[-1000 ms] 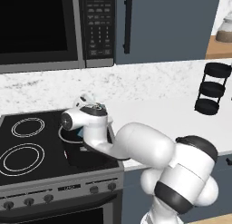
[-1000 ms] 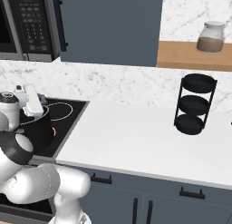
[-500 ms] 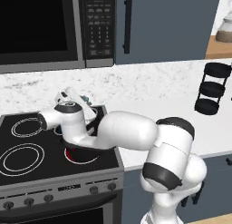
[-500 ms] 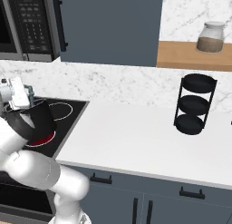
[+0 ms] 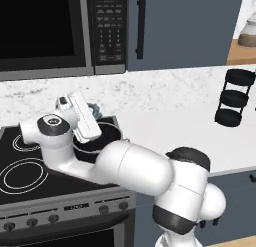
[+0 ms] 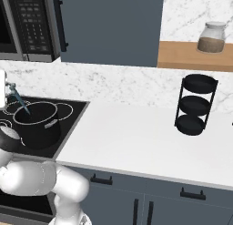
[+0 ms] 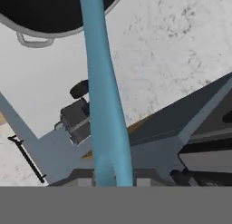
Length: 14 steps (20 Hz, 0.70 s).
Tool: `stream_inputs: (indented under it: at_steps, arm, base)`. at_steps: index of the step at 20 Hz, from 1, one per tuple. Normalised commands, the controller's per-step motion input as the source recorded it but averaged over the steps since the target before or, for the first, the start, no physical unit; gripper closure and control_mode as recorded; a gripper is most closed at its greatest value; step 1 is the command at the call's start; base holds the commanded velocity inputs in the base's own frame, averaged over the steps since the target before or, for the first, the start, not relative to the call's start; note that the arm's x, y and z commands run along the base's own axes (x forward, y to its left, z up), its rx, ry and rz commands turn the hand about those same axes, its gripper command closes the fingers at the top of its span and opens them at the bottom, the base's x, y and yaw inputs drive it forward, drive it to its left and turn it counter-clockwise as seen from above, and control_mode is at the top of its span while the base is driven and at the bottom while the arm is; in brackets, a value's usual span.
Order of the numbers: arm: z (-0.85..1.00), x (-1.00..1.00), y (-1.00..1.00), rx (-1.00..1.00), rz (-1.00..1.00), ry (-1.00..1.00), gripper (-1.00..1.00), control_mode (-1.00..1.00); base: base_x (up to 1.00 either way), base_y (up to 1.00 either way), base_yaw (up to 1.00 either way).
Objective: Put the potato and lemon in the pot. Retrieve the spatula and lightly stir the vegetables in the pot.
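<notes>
The dark pot (image 6: 37, 125) stands on the stove's right front burner, also visible as pot (image 5: 109, 135) behind my hand. My gripper (image 6: 8, 88) hangs at the pot's upper left, shut on the top of the light-blue spatula (image 6: 22, 105), whose handle slants down past the rim into the pot. In the hand view the spatula (image 7: 104, 105) runs straight from between my fingers up to the pot's black mouth (image 7: 50, 10); its blade is hidden inside. The potato and lemon are hidden from all views.
The black stove (image 5: 30, 176) has free burners at the left. A microwave (image 5: 45, 31) hangs above it. On the white counter (image 6: 132, 137) a black three-tier rack (image 6: 193, 105) stands at the far right, and a jar (image 6: 212, 37) sits on a wooden shelf.
My hand has moved left and a little up over the pot, keeping its hold on the spatula, and the elbow has swung round in front of the stove. The pot has shifted to the right.
</notes>
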Motion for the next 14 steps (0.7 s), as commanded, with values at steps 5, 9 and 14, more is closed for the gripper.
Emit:
stream_inputs:
  at_steps: [5,9,14]
  arm:
    - [0.04,-0.30,-0.47,0.00,-0.16,0.00,1.00,-1.00]
    - [-0.12,-0.34,-0.52,0.00,-0.15,0.00,1.00,-1.00]
    - [-0.46,-0.08,-0.22,0.03,-0.11,-0.02,1.00,-1.00]
  base:
    - [0.00,0.00,0.00]
    - [0.00,0.00,0.00]
    - [0.00,0.00,0.00]
